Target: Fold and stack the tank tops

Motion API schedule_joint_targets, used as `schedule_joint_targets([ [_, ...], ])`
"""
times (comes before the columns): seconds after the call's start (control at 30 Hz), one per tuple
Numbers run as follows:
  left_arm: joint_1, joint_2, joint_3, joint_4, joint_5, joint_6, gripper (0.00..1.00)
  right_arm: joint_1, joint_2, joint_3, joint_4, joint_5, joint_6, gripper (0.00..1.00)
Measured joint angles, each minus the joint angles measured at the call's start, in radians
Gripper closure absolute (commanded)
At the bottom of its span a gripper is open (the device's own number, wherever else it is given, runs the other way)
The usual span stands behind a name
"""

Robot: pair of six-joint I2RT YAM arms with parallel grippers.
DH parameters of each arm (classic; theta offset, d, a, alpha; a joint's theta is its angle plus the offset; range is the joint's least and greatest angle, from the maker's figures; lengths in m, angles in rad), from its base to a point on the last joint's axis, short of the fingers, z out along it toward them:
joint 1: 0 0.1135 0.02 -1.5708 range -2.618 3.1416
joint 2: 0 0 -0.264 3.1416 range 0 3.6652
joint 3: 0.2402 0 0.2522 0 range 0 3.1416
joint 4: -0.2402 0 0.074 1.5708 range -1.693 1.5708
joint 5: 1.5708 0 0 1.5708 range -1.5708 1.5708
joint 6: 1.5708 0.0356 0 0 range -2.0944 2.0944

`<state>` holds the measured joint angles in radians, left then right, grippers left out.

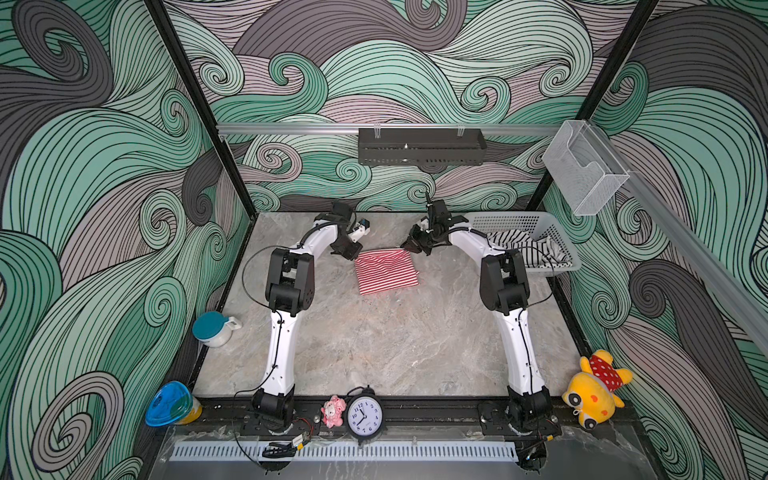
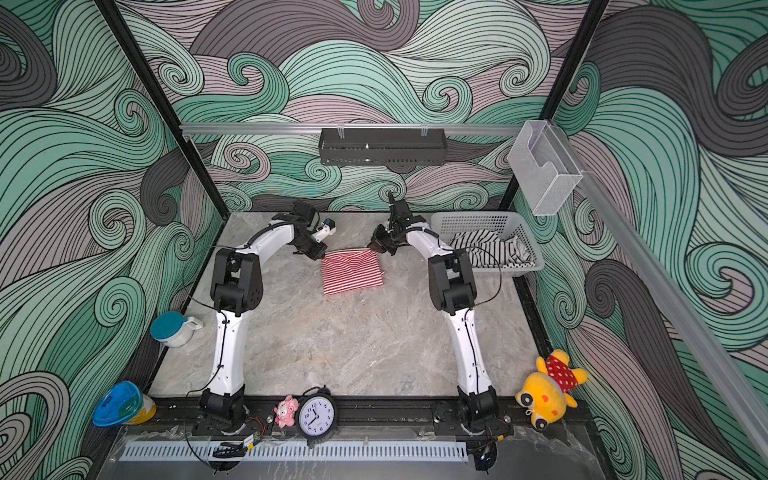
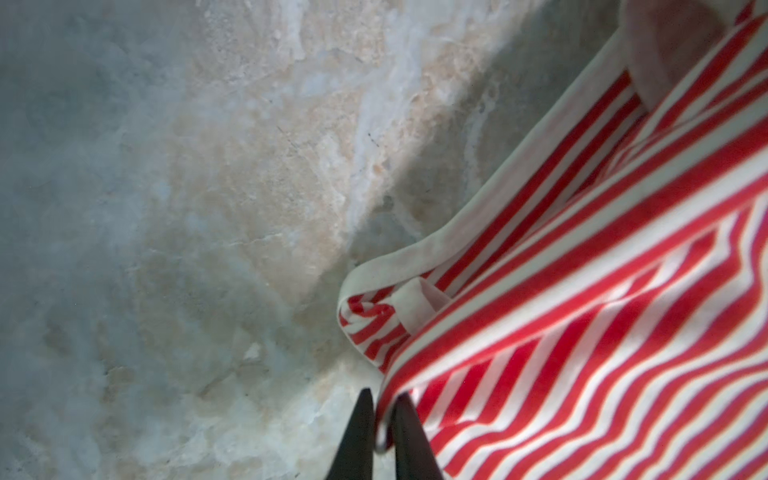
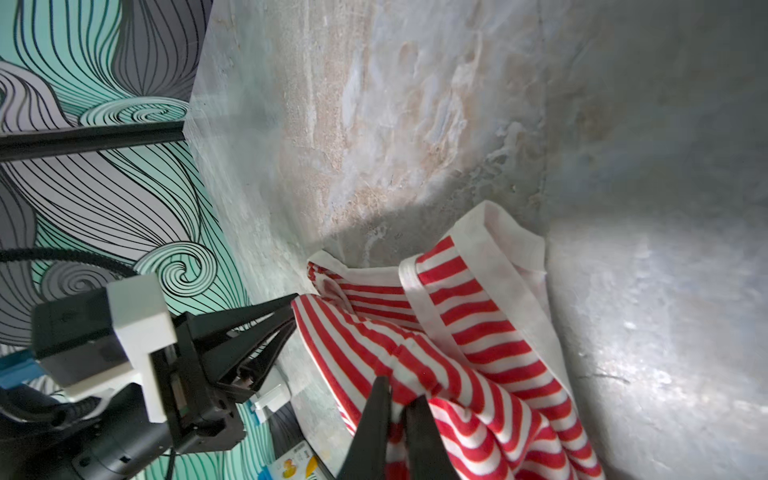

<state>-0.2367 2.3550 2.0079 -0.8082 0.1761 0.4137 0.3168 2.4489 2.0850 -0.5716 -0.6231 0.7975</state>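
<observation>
- While both are nipping its far corners, the left end effector (image 3: 382,401) and right end effector (image 4: 399,392) are holding the folded red-and-white tank top (image 1: 386,272), lying on the table (image 1: 374,353).
- Cloth catching between the jaws on release is risking dragging the fold open.
- The white basket (image 1: 498,222) is holding the crumpled black-and-white tank top (image 1: 528,249).

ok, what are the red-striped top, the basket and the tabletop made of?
Red-striped tank top: soft knit cloth, matte; it creases and drapes. Basket: white plastic, likely moulded; rigid perforated walls. Tabletop: marble-look slab, slight sheen; stone or laminate unclear.
</observation>
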Motion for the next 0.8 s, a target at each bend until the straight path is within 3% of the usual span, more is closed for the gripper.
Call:
schedule_joint_targets([
  [0.07, 0.0, 0.003, 0.006, -0.002, -0.012, -0.01, 0.74, -0.002, 0.0, -0.015, 0.01, 0.006, -0.002, 0.64],
  [0.17, 0.0, 0.001, 0.005, -0.005, -0.023, -0.031, 0.7, -0.002, -0.017, -0.073, 0.046, 0.018, -0.014, 0.54],
  [0.33, -0.002, -0.092, -0.117, 0.021, -0.036, -0.058, 0.69, 0.014, -0.096, -0.192, 0.059, 0.064, -0.045, 0.53],
  [0.47, -0.023, -0.243, -0.258, 0.043, -0.03, -0.066, 0.69, 0.065, -0.193, -0.24, 0.06, 0.111, -0.079, 0.58],
  [0.57, -0.062, -0.317, -0.31, 0.063, -0.008, -0.068, 0.71, 0.114, -0.241, -0.246, 0.066, 0.134, -0.095, 0.69],
  [0.67, -0.101, -0.32, -0.314, 0.072, 0.015, -0.071, 0.73, 0.153, -0.243, -0.247, 0.093, 0.132, -0.098, 0.8],
  [0.8, -0.135, -0.252, -0.279, 0.05, 0.024, -0.085, 0.77, 0.151, -0.19, -0.248, 0.13, 0.126, -0.091, 0.87],
])
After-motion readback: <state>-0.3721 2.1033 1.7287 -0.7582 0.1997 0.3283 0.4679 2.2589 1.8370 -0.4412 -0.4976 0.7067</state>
